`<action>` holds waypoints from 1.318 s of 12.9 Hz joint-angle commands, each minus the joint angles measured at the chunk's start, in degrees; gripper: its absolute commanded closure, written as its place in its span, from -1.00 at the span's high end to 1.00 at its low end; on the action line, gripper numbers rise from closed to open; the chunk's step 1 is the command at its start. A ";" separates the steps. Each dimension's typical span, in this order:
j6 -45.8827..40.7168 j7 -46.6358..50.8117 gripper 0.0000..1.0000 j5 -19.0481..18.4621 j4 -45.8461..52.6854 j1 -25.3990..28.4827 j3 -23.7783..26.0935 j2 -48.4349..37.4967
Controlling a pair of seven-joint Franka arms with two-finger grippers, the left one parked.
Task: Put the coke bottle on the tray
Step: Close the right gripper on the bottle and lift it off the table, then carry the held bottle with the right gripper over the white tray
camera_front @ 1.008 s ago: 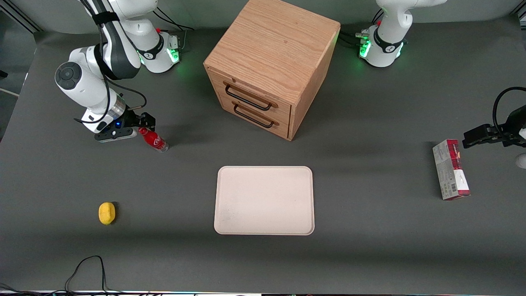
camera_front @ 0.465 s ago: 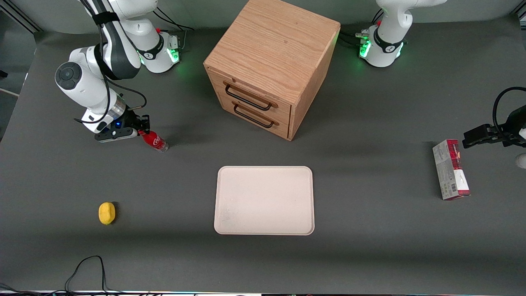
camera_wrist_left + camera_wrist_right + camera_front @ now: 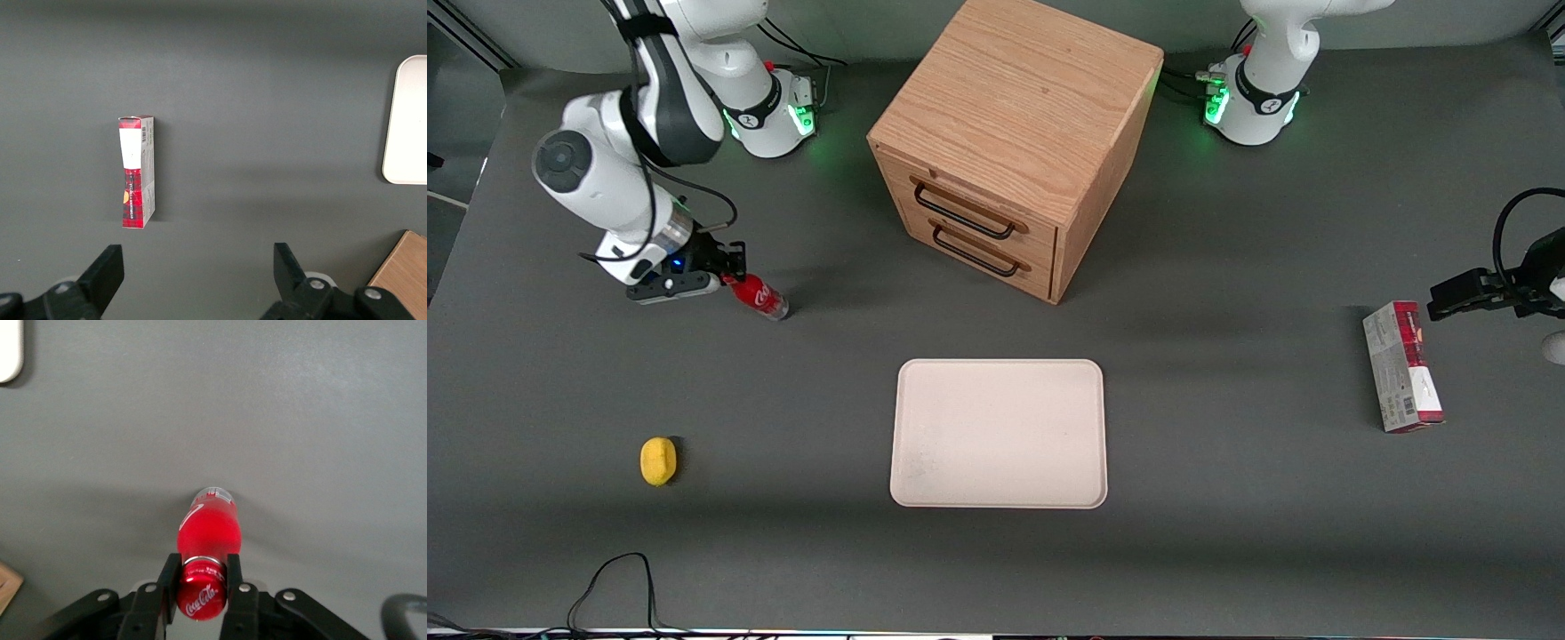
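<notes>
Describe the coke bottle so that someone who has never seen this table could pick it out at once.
Start at the wooden drawer cabinet in the middle of the table, then look toward the working arm's end. There the gripper is shut on the cap of the coke bottle. It is small and red with white script, unlike the yellow lemon nearer the front camera.

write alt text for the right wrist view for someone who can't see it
The right arm's gripper is shut on the red cap of a small red coke bottle, seen from above with its clear base over the bare grey table. A rounded corner of the cream-white tray shows at the picture's edge.
</notes>
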 commanded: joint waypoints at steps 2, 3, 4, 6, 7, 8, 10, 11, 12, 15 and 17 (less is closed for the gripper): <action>-26.19 -1.13 -1.00 0.12 19.93 -0.38 -0.97 -2.83; -33.06 -1.48 -1.00 0.12 27.57 -0.46 -1.06 -0.80; -38.34 -1.40 -1.00 0.12 34.18 -0.64 -1.15 1.39; -46.18 -0.87 -1.00 0.12 45.09 -0.47 -1.06 5.88; -48.74 -0.78 -1.00 0.12 48.36 -0.46 -1.06 7.37; -49.38 -0.78 -1.00 0.21 49.96 -0.46 -0.98 8.26; -49.56 -0.61 -1.00 0.21 51.29 -0.20 -0.80 8.97; -49.82 0.61 -1.00 0.38 54.34 -0.11 -0.45 11.84; -50.87 4.10 -1.00 1.34 58.81 0.06 0.16 16.05; -53.87 21.30 -1.00 3.55 79.60 0.85 6.03 34.22; -53.08 31.25 -1.00 3.29 91.32 1.11 10.78 45.92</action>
